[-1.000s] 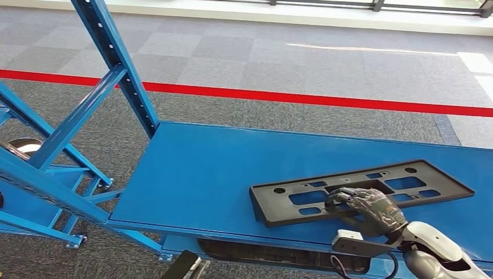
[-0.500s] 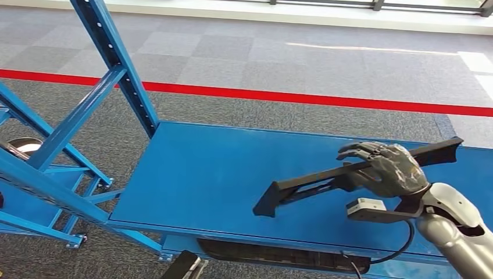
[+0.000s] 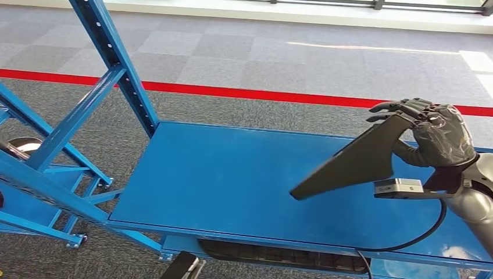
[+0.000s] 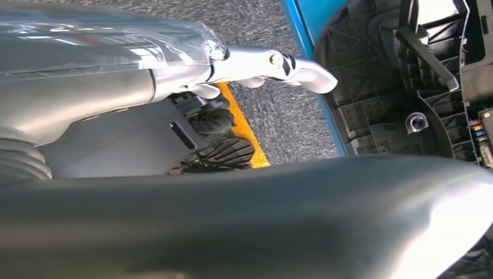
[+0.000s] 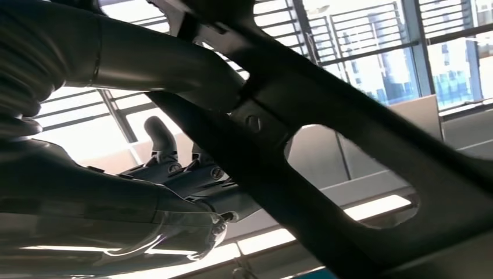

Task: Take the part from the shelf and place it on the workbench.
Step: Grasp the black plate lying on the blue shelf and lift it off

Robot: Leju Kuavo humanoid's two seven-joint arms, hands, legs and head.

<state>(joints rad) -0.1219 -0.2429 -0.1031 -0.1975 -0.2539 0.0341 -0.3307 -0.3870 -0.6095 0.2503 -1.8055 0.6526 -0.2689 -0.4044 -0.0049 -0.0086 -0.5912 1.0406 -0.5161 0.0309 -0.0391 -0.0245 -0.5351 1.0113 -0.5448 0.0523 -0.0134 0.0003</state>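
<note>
The part (image 3: 354, 160) is a long flat black plastic frame with cut-outs. My right hand (image 3: 436, 138) grips it by its upper end at the right of the head view. It hangs tilted in the air above the blue shelf board (image 3: 221, 180), with its lower end pointing down to the left and clear of the board. In the right wrist view the part (image 5: 349, 145) crosses the picture, with my right hand's (image 5: 145, 64) thumb pressed on it. In the left wrist view my left hand (image 4: 145, 139) hangs over the floor with a finger stretched out, holding nothing.
A blue slanted upright with holes (image 3: 116, 64) and cross braces (image 3: 64, 133) stand at the shelf's left end. Grey carpet with a red line (image 3: 261, 94) lies beyond the shelf. A cable (image 3: 407, 241) loops from my right wrist over the shelf's front edge.
My right hand has raised the part from lying flat on the shelf board, carrying it up and to the right and tipping it steeply. The camera has not shifted.
</note>
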